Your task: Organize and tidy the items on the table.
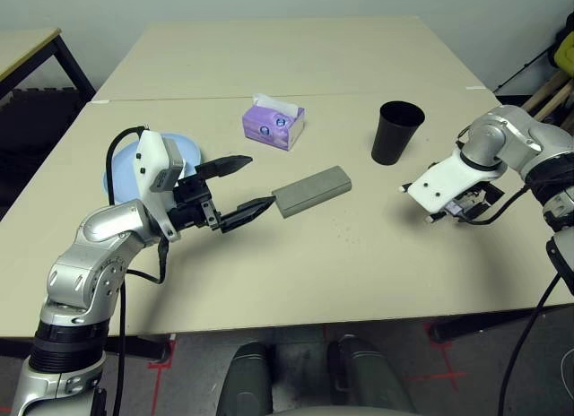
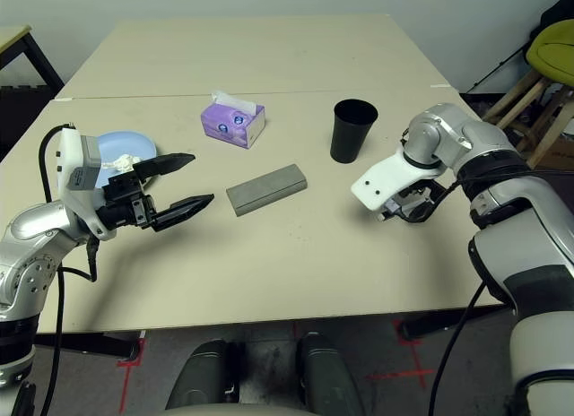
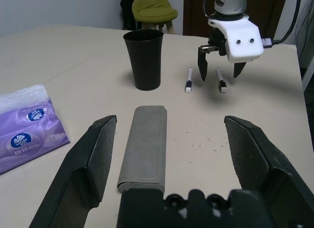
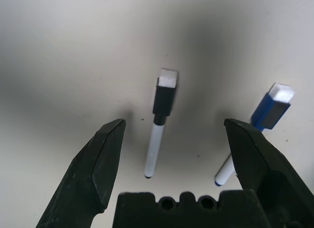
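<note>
Pen (image 4: 158,125) directly beneath right tool (image 4: 171,134) (fingers apart)

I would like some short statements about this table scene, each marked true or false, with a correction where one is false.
1. The right gripper hangs open above the two white pens. True.
2. The black tumbler lies on its side. False: it stands upright on the table.
3. The left gripper is shut on the grey glasses case. False: its fingers are spread open and the case lies on the table in front of them, not gripped.
4. The purple tissue box sits farther from the robot than the glasses case. True.
5. Both pens have black caps. False: one cap is black, the other pen has a blue cap.
</note>
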Available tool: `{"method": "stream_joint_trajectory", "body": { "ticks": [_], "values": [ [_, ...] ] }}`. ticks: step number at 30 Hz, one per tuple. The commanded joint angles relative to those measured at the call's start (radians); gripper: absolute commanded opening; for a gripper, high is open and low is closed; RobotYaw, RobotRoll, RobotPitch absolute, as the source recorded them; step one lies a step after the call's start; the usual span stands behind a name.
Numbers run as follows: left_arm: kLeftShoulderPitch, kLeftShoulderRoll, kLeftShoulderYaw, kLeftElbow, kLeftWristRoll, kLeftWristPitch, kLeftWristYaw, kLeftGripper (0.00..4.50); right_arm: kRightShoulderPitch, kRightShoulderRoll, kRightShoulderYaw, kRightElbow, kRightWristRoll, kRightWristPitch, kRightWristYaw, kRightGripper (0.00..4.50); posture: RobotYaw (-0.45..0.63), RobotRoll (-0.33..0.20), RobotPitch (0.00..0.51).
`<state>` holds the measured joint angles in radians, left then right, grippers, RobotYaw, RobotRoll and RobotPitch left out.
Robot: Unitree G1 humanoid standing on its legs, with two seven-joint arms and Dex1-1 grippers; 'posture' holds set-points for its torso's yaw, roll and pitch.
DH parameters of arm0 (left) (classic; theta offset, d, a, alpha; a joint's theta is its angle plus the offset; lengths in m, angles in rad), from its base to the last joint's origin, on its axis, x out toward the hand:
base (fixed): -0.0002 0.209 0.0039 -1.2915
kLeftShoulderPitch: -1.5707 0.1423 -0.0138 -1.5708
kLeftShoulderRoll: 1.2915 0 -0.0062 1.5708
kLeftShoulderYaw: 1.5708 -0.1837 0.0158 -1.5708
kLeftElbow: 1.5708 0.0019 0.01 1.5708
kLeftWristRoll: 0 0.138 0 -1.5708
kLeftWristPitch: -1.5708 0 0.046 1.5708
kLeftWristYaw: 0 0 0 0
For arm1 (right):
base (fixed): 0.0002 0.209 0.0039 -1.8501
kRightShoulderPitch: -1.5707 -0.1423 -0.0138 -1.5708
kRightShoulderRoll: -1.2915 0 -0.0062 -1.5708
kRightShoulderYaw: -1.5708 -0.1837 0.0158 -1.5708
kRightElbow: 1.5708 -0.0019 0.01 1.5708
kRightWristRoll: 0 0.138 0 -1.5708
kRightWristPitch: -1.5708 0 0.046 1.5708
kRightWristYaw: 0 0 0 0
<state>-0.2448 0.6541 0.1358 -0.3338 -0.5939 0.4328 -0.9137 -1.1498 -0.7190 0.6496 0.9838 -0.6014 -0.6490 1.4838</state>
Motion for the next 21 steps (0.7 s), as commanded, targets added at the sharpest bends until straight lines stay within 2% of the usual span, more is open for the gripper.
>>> {"method": "stream_joint_trajectory", "body": {
  "ticks": [1, 19, 21],
  "values": [
    [0.002, -0.003, -0.017, -0.013, -0.001, 0.009, 0.006, 4.47, 0.023, 0.009, 0.011, 0.006, -0.012, -0.001, -0.009, 4.5, 0.09, 0.0, 0.108],
    [0.01, 0.0, -0.016, -0.036, -0.002, 0.022, 0.02, 4.47, 0.135, 0.018, 0.0, -0.035, -0.005, 0.083, 0.011, 4.5, 0.11, 0.0, 0.12],
    [0.012, 0.001, -0.014, -0.036, -0.002, 0.021, 0.019, 4.5, 0.14, 0.016, -0.002, -0.041, -0.008, 0.08, 0.01, 4.11, 0.11, 0.0, 0.12]
  ]
}}
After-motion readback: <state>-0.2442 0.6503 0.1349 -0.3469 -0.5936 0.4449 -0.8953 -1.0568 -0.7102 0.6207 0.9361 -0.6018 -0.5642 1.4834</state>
